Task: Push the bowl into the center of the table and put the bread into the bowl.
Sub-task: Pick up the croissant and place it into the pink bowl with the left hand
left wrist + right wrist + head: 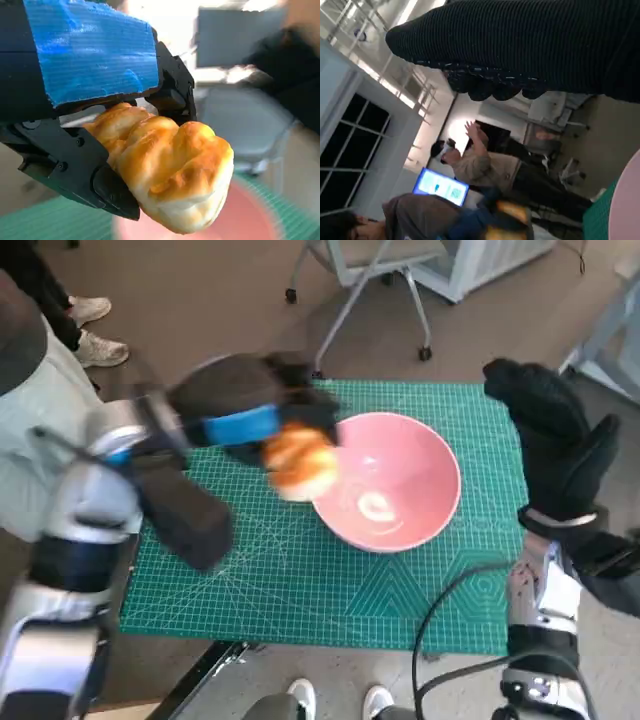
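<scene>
Gridded green mat (300,590); glossy pink bowl (400,480); crusty bread (175,170).

I see the bread (175,175) with a glossy, golden-brown crust, paler and matt along its underside. My left hand (95,125) looks like hard matt black plastic, with wrinkled, slightly shiny blue tape (90,50) across its back. My right hand (560,445) wears a ribbed black knit, matt and soft-looking. The bowl (395,480) is smooth, glossy pink. The mat (300,585) is matt green with fine printed lines.
</scene>
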Action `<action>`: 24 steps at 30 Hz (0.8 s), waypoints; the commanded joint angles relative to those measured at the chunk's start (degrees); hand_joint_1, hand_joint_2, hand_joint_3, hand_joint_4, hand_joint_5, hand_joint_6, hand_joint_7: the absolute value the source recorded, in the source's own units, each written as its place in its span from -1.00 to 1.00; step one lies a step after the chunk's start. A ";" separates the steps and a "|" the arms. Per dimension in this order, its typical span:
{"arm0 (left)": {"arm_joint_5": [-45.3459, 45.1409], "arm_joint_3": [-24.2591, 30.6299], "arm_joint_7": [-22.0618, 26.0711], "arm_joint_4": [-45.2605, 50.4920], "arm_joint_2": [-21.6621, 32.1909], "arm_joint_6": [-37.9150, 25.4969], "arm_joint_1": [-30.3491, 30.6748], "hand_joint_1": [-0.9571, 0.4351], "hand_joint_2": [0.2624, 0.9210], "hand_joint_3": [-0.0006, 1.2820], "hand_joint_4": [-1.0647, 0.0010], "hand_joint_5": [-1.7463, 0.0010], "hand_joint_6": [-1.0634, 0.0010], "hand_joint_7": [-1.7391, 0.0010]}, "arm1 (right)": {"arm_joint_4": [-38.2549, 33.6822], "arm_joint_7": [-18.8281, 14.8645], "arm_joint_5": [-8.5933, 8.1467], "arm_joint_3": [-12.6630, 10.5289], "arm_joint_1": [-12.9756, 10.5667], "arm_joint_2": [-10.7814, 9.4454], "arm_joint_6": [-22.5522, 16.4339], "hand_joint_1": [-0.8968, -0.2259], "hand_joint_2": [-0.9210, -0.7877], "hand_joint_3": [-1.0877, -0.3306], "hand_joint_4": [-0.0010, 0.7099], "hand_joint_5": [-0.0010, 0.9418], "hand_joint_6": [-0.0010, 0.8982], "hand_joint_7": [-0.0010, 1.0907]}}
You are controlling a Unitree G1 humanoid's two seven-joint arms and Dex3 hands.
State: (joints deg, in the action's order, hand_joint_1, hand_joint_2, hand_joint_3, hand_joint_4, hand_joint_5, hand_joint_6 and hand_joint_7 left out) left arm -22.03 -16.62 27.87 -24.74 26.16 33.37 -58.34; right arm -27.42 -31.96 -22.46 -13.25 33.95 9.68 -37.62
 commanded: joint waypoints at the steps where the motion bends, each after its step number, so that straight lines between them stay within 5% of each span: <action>1: -3.79 -3.41 -4.43 -10.91 -5.24 3.25 -5.43 0.38 0.94 -0.97 -0.41 -0.25 -0.43 -0.21 | -0.37 -0.58 -0.47 0.04 -0.91 -0.12 0.22 -0.35 -1.00 -0.07 -0.49 -1.00 -0.62 -0.50; 6: -8.09 -6.77 -8.10 -21.61 -9.06 4.34 -10.14 0.38 0.89 -0.91 -0.31 -0.49 -0.59 0.12 | 0.76 -0.70 -0.83 -0.11 -1.63 0.13 0.83 -0.35 -1.00 -0.06 -0.49 -1.00 -0.61 -0.51; 8: -9.12 -7.80 -8.65 -25.35 -10.40 4.05 -11.65 0.38 0.90 -0.91 -0.32 -0.40 -0.48 -0.06 | 1.37 -0.67 -0.95 -0.15 -1.99 0.23 1.09 -0.35 -1.00 -0.06 -0.49 -1.00 -0.62 -0.51; 14: -10.96 -9.68 -10.15 -33.76 -13.59 2.87 -14.02 0.38 0.94 -0.92 -0.31 -0.50 -0.49 0.05 | 3.05 -0.45 -1.08 -0.21 -3.17 0.46 1.59 -0.35 -1.00 -0.06 -0.50 -1.00 -0.63 -0.52; 20: -12.87 -11.09 -12.82 -37.48 -14.59 3.04 -14.79 0.38 0.97 -0.90 -0.25 -0.38 -0.29 -0.28 | 3.71 -0.14 -0.78 -0.38 -3.72 0.63 1.74 -0.35 -1.00 -0.06 -0.49 -1.00 -0.63 -0.53; 24: -15.86 -13.19 -16.06 -39.37 -15.15 2.07 -14.56 0.38 0.98 -0.92 -0.22 -0.54 -0.46 0.00 | 3.84 0.48 -0.05 -0.69 -4.07 0.95 1.29 -0.37 -1.00 -0.05 -0.50 -1.00 -0.62 -0.54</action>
State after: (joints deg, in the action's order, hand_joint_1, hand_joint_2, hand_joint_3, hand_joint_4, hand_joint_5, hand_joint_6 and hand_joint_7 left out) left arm -36.07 -28.40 14.15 -62.68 11.57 35.97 -71.56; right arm -23.52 -32.04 -22.77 -13.63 31.62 10.27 -36.56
